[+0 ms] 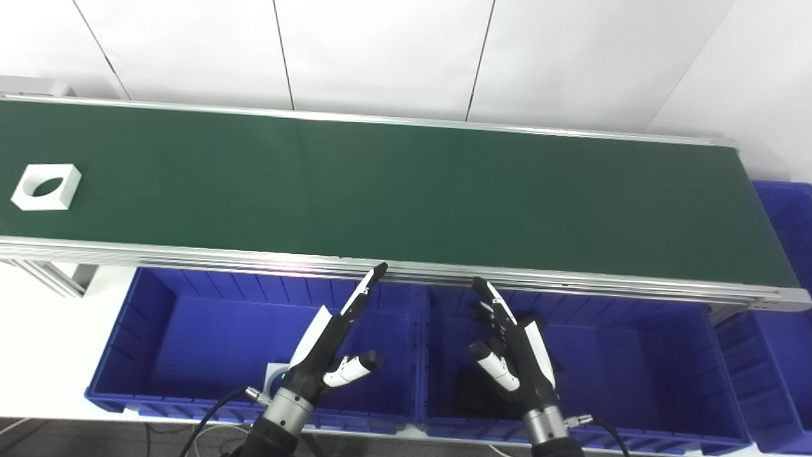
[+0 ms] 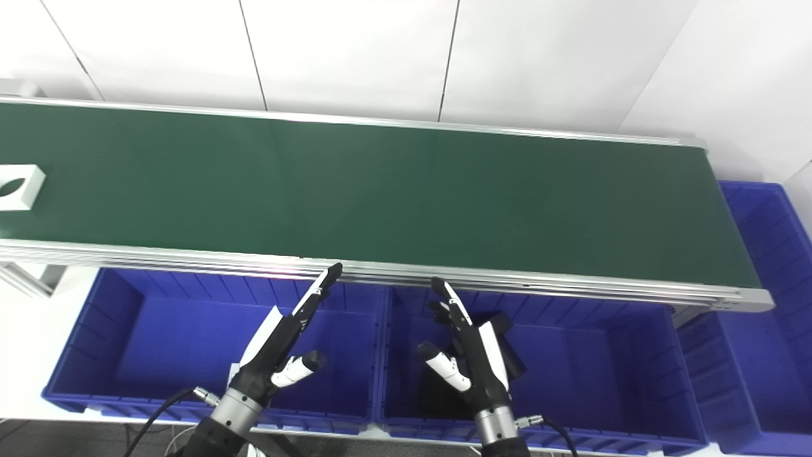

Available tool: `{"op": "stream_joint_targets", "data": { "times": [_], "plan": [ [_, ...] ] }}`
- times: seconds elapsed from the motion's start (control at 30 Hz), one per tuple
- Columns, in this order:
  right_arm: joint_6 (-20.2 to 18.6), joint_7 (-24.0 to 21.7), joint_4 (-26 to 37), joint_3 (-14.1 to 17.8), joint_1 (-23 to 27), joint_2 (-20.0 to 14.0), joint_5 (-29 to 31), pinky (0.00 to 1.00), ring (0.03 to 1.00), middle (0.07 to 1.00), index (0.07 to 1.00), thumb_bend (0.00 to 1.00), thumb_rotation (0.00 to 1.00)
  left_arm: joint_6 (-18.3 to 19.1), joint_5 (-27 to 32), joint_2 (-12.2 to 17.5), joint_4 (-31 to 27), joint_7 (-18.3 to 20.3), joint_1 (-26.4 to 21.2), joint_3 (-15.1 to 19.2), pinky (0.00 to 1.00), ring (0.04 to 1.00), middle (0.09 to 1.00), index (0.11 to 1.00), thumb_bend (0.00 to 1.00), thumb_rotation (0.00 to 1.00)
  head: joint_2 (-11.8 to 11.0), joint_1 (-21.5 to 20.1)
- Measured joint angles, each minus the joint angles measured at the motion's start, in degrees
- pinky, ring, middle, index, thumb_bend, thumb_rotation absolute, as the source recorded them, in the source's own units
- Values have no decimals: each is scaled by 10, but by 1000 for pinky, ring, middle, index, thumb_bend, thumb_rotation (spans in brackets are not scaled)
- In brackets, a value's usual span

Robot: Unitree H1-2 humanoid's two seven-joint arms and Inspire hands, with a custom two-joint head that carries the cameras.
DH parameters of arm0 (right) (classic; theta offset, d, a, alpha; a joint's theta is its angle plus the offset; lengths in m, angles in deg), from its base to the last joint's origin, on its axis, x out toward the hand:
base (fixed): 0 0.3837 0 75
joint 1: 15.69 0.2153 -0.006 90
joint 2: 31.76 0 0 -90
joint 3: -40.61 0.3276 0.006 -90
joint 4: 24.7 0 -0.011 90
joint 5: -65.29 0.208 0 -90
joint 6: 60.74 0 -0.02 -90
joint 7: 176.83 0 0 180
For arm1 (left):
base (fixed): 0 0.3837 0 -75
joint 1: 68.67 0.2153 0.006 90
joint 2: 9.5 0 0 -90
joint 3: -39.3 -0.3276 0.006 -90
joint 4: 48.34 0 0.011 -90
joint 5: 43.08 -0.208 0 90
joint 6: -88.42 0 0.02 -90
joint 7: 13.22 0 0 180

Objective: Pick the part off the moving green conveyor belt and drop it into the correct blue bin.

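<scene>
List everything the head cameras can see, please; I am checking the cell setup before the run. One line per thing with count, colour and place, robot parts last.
conveyor belt: one, dark green with silver rails, across the middle of the view
part: one, white square block with a round hole, on the belt at its far left end
left bin: one, blue, below the belt's near rail
middle bin: one, blue, right of the left bin
far-right bin: one, blue, past the belt's right end
left hand: one, black and white, open, over the left bin
right hand: one, black and white, open, over the middle bin
</scene>
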Motion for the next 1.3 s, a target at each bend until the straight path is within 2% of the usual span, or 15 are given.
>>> {"op": "stream_joint_targets", "data": {
  "times": [0.57, 0.73, 1.0, 1.07, 1.13, 1.2, 1.23, 1.27, 1.3],
  "plan": [
    [0, 4, -6, -3, 0, -1, 7, 803, 850, 930, 941, 863, 929, 0, 0, 0, 8, -5, 0, -3, 996, 1000, 1000, 1000, 845, 1000, -6, 7],
    [0, 4, -4, -6, -1, -2, 9, 800, 856, 935, 942, 874, 931, 0, 0, -1, 8, -9, 0, -2, 967, 1000, 1000, 1000, 822, 997, -8, 11],
    [0, 4, 25, -16, -8, -4, 12, 844, 918, 936, 924, 894, 922, 0, 8, -7, 8, -12, 2, 11, 964, 1000, 1000, 1000, 778, 988, -16, 16],
    [0, 4, 27, -19, -9, -4, 12, 842, 917, 932, 922, 893, 923, 0, 8, -7, 11, -15, 2, 11, 956, 1000, 1000, 1000, 789, 994, -34, 24],
    [0, 4, 27, -23, -9, -6, 12, 838, 913, 931, 920, 905, 928, 0, 8, -10, 20, -17, 2, 11, 953, 997, 1000, 1000, 807, 993, -34, 33],
    [0, 6, 24, -26, -9, -10, 11, 836, 908, 931, 917, 917, 933, 0, 9, -15, 31, -17, 2, 10, 955, 994, 1000, 997, 819, 980, -62, 58],
    [0, 9, 22, -28, -9, -13, 11, 837, 907, 930, 916, 917, 931, 0, 11, -18, 36, -17, 2, 8, 957, 993, 1000, 995, 822, 975, -62, 58],
    [0, 12, 18, -30, -9, -15, 12, 839, 902, 930, 915, 907, 922, 0, 12, -21, 42, -17, 2, 7, 964, 990, 998, 991, 836, 967, -81, 75],
    [0, 15, 12, -33, -7, -18, 12, 840, 901, 929, 915, 906, 921, 0, 13, -23, 49, -20, 1, 4, 965, 990, 998, 991, 838, 966, -81, 75]
  ]
}}
